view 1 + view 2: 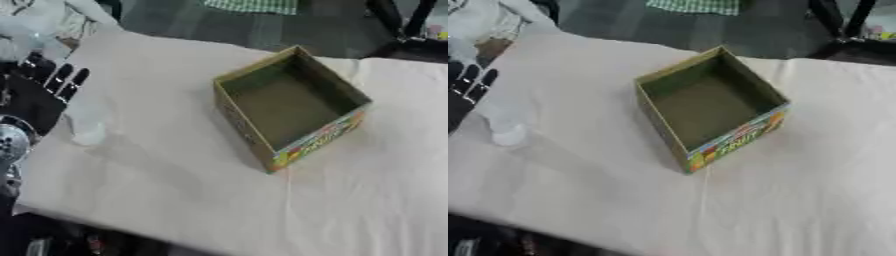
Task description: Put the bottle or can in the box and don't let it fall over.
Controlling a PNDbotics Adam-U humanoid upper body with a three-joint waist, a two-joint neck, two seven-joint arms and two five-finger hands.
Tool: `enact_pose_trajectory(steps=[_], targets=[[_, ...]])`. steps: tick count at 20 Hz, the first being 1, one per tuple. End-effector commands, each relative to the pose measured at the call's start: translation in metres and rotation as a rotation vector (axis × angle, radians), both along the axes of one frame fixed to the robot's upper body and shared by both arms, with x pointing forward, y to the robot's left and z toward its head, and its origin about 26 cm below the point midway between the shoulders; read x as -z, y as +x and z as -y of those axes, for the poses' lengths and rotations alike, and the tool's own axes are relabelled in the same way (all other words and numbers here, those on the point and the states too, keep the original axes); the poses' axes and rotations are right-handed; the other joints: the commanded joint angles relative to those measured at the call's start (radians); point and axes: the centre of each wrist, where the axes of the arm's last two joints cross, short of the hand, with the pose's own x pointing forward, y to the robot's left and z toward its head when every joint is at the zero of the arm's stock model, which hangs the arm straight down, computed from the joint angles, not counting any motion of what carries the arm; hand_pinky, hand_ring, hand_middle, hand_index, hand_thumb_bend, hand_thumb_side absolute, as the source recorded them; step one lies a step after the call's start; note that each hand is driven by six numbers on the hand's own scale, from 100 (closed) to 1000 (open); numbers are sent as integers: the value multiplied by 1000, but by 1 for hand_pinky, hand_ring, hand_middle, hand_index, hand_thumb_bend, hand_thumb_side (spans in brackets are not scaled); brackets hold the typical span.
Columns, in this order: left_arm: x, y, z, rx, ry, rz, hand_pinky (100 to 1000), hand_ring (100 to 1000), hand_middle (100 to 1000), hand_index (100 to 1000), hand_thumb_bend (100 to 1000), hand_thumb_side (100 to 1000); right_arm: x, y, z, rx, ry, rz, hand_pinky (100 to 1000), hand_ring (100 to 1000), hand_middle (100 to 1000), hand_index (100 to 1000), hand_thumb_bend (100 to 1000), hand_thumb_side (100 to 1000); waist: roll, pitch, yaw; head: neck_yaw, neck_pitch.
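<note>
Box [289, 107] upright, prob. empty, corner-on.

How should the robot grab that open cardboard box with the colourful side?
Best guess: pinch the top edge of one thin wall of the open cardboard box, coming down from above. It stands upright with its top open, so fingers can slip inside and a thumb outside. The wall facing the table's left suits best, since the black left hand hangs open on that side.

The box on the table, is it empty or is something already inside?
Empty. The box is open at the top, and only its bare greenish floor and inner walls show.
</note>
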Motion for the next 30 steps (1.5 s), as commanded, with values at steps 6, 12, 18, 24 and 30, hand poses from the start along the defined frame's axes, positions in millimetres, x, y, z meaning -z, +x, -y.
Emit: enact_pose_trajectory(steps=[6,12,18,24,30], targets=[[-33,-1,9,61,57,108,596,387,236,897,706,710,-15,-4,5,4,-34,27,794,719,632,836,100,731,3,-16,-1,1,12],[-48,3,22,134,73,148,597,388,236,898,707,705,-16,-3,4,0,-37,27,794,719,632,836,100,730,5,-20,0,-4,20],[-59,5,36,208,97,166,597,389,236,897,708,703,-15,-2,3,-7,-38,23,794,719,633,836,100,732,7,-24,0,-9,24],[-69,7,53,295,114,190,598,390,236,897,708,702,-14,-2,2,-12,-37,21,794,719,632,836,100,733,8,-29,-7,-9,25],[-79,8,68,375,123,205,599,390,235,897,708,703,-14,-1,1,-18,-36,18,794,719,632,836,100,733,11,-33,-13,-13,27]])
